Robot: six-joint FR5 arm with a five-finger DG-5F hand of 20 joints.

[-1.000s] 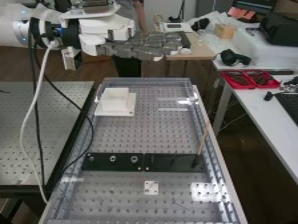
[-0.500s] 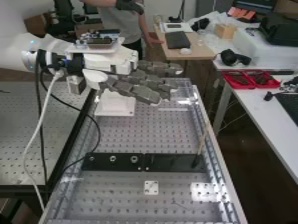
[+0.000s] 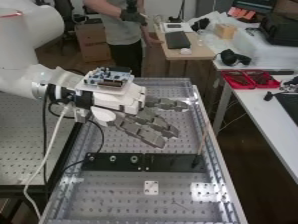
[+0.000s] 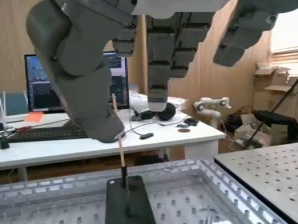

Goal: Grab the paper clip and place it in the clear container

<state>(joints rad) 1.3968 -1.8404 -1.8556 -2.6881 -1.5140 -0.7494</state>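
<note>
A thin, faint shape that may be the paper clip [image 3: 178,204] lies on the perforated top of the bench [image 3: 120,200], towards its near end, though it is too small to tell surely; just beside it, towards the bench's long edge away from the arm, is a glaring patch where I cannot tell the clear container from a reflection; on its other side, a little farther from the near edge, sits a small white square piece [image 3: 151,187] with dark spots; beyond these, two dark plates [image 3: 169,162] lie end to end across the bench, the one nearer the arm carrying small metal rings [image 3: 134,159], the other bearing a thin wooden stick [image 3: 202,137] that stands close to the far-side long edge in a dark foot; the hand [image 3: 148,126] hangs in the air over the bench's farther half, its fingers spread apart and nearly straight, the thumb [image 4: 83,85] well away from them in the wrist view; behind it, the white arm [image 3: 20,75] comes in over the opposite long edge, a white cable [image 3: 41,172] hanging beside that edge; past the stick stands a white desk [image 3: 256,115] with red trays [image 3: 239,81] on it.
</note>
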